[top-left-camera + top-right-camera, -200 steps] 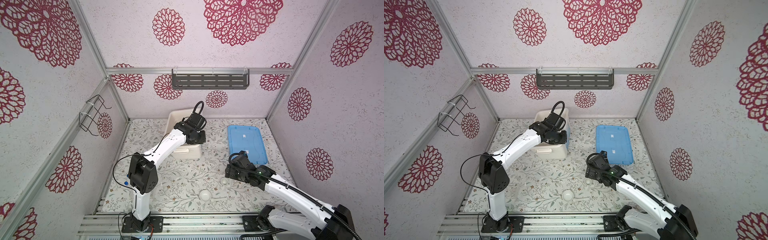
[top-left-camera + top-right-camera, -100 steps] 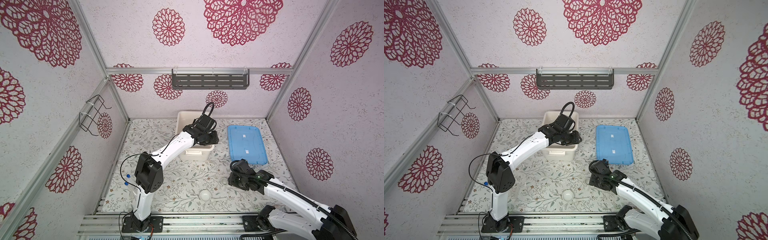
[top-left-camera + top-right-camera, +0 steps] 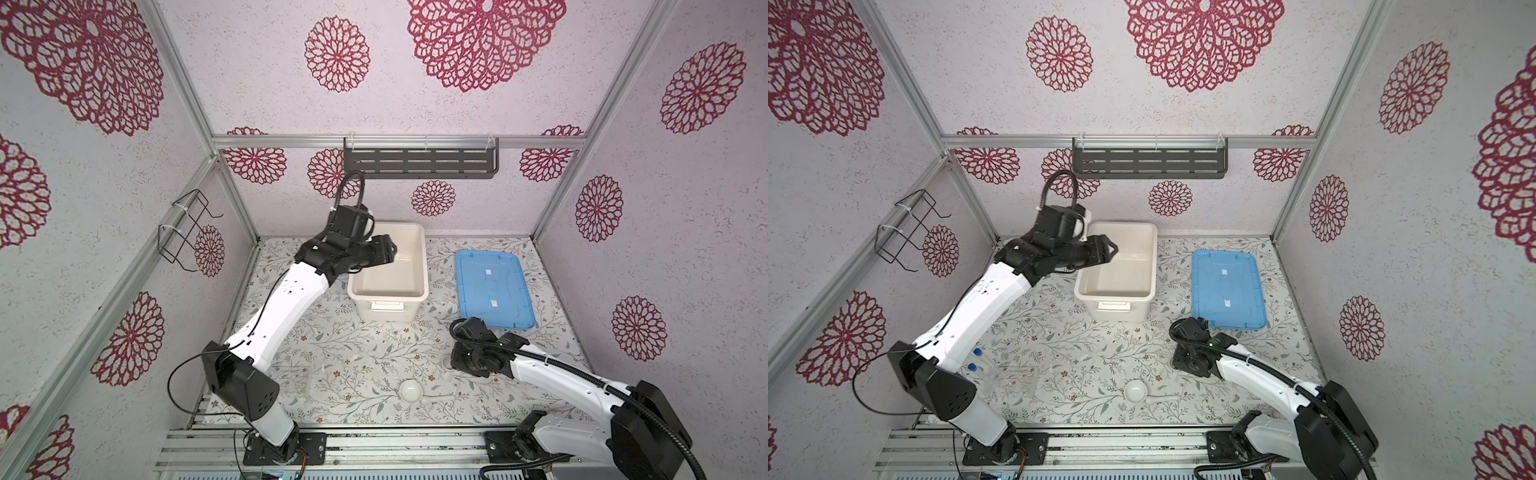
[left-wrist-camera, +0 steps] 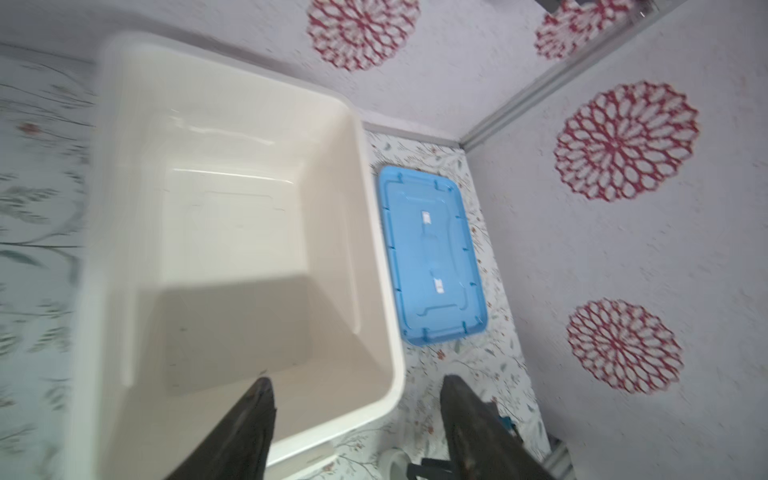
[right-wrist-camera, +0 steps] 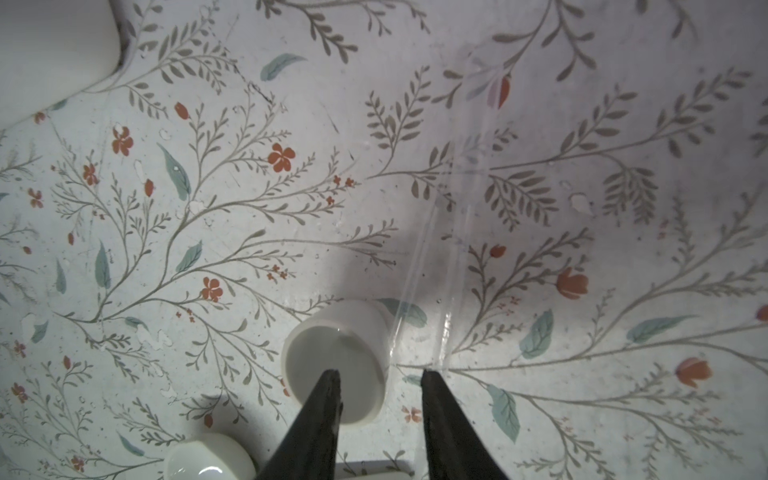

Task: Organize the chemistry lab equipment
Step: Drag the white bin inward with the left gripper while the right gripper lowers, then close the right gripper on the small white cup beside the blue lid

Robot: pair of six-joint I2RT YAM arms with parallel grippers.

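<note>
1. The big white tub [image 3: 386, 309] has slid to the right along the table [image 3: 332, 345], closer to the blue lid [image 3: 492, 286].
2. The left fingers [image 4: 257, 415], pinched together at the tub a second ago, have spread apart. They now hang over its left side holding nothing.
3. The right fingers [image 5: 440, 415] have left the lid's near corner and come down toward the table's front edge, at a small white bowl [image 5: 332, 353].
4. They have narrowed: one tip is over the bowl's hollow, the other just outside its wall.

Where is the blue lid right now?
In both top views the blue lid lies flat at the right, beside the white tub and apart from it.
</note>
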